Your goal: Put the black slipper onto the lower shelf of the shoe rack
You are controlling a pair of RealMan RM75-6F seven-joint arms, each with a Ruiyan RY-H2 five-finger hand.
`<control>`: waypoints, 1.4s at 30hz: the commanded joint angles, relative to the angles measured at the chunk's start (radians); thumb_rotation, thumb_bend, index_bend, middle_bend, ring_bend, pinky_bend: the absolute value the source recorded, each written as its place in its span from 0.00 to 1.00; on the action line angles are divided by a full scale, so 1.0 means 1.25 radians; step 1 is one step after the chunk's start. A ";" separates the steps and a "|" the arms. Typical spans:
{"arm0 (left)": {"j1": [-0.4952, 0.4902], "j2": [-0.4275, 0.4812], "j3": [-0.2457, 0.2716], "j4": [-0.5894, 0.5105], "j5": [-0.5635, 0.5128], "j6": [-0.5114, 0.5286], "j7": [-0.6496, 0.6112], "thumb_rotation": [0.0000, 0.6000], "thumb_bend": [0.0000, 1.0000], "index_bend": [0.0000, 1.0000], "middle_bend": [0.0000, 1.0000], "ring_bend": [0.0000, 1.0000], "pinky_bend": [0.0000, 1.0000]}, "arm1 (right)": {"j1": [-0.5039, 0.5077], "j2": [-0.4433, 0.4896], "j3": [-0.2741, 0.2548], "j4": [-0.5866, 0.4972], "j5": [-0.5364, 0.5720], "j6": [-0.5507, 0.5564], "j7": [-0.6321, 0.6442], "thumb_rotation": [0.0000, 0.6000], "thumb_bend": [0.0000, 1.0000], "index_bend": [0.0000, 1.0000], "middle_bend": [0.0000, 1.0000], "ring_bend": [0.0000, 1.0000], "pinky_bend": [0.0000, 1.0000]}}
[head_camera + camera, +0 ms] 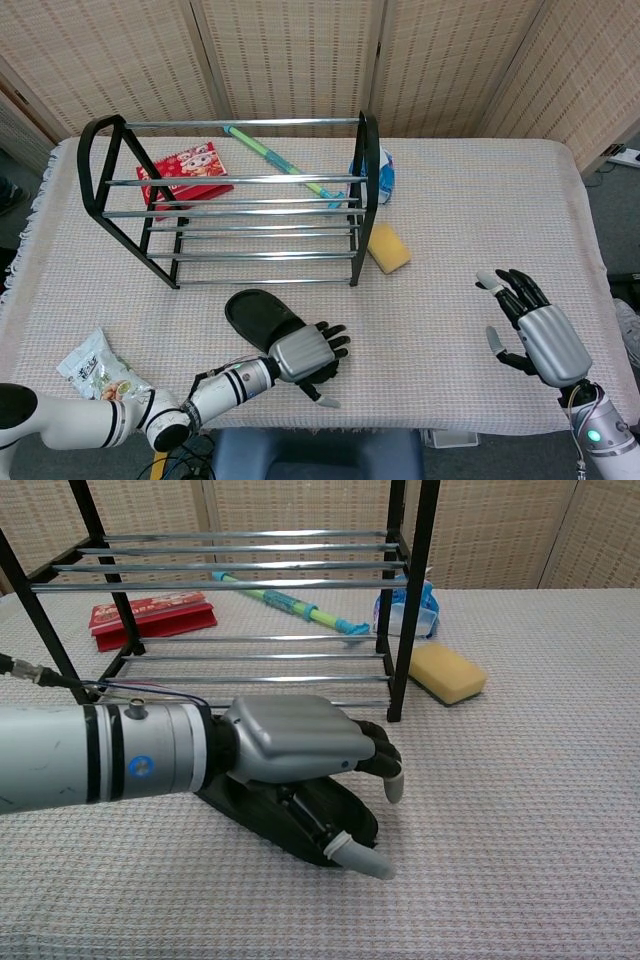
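Observation:
The black slipper (258, 315) (312, 830) lies flat on the cloth in front of the shoe rack (120, 212) (413, 600). My left hand (306, 353) (295, 748) rests palm-down over its toe end. The fingertips (390, 776) reach past the toe, and the thumb (362, 859) lies along the slipper's near edge. The fingers are not closed around the slipper. The rack's lower shelf bars (250, 256) (250, 660) are bare. My right hand (535, 335) hovers open at the right, far from the slipper, and does not show in the chest view.
Behind the rack lie a red packet (186, 170) (150, 613) and a green-blue stick (282, 160) (290, 602). A yellow sponge (388, 248) (447, 673) and a blue-white item (386, 176) (408, 612) sit by the rack's right end. A snack bag (98, 369) lies front left.

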 commanded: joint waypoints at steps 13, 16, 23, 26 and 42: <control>-0.054 -0.045 0.050 0.022 -0.141 0.065 0.181 0.11 0.13 0.31 0.25 0.09 0.25 | -0.019 -0.005 0.000 0.023 0.002 0.009 0.029 1.00 0.57 0.00 0.19 0.12 0.07; -0.053 -0.039 0.061 0.005 -0.138 0.084 0.188 0.11 0.13 0.34 0.29 0.09 0.24 | -0.018 -0.007 0.001 0.025 0.002 0.007 0.031 1.00 0.57 0.00 0.19 0.12 0.07; -0.046 -0.017 0.096 -0.027 -0.101 0.120 0.209 0.11 0.13 0.45 0.41 0.15 0.24 | -0.020 -0.006 0.003 0.021 -0.003 0.006 0.028 1.00 0.57 0.00 0.19 0.12 0.07; -0.041 -0.004 0.112 -0.042 -0.098 0.129 0.218 0.11 0.13 0.47 0.43 0.17 0.24 | -0.023 -0.006 0.004 0.019 -0.004 0.009 0.028 1.00 0.57 0.00 0.19 0.12 0.07; 0.000 0.094 0.185 -0.119 -0.082 0.173 0.242 0.11 0.13 0.51 0.47 0.20 0.24 | -0.031 0.003 0.012 0.005 -0.018 0.028 0.021 1.00 0.57 0.00 0.19 0.12 0.07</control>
